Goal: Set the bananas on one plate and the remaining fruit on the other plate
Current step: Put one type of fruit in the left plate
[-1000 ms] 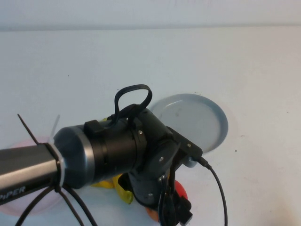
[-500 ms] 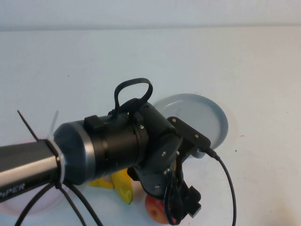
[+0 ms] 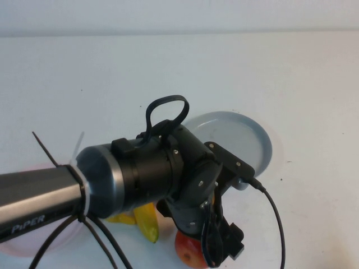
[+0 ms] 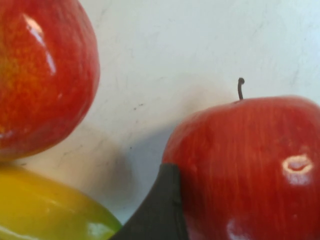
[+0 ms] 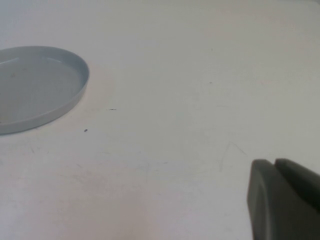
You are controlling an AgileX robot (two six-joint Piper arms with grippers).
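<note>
My left gripper (image 3: 217, 247) points down at the table's near edge, right over a red apple (image 3: 188, 253). In the left wrist view it (image 4: 252, 195) stands open around that stemmed apple (image 4: 260, 150), with one dark finger (image 4: 160, 210) beside it. A second red apple (image 4: 40, 75) and a yellow banana (image 4: 45, 210) lie close by. Banana yellow (image 3: 147, 221) shows under the arm. The grey-blue plate (image 3: 238, 140) lies bare behind the gripper. The pink plate (image 3: 17, 246) is mostly hidden by the arm. My right gripper (image 5: 277, 172) is shut and hovers over bare table, out of the high view.
The left arm and its cables (image 3: 84, 190) cover much of the near left table. In the right wrist view the grey-blue plate (image 5: 35, 90) lies off to one side of the shut gripper, with white table (image 5: 175, 100) between them.
The left arm has shifted a little to the right and its gripper has moved level over the red apple. The right gripper has not moved.
</note>
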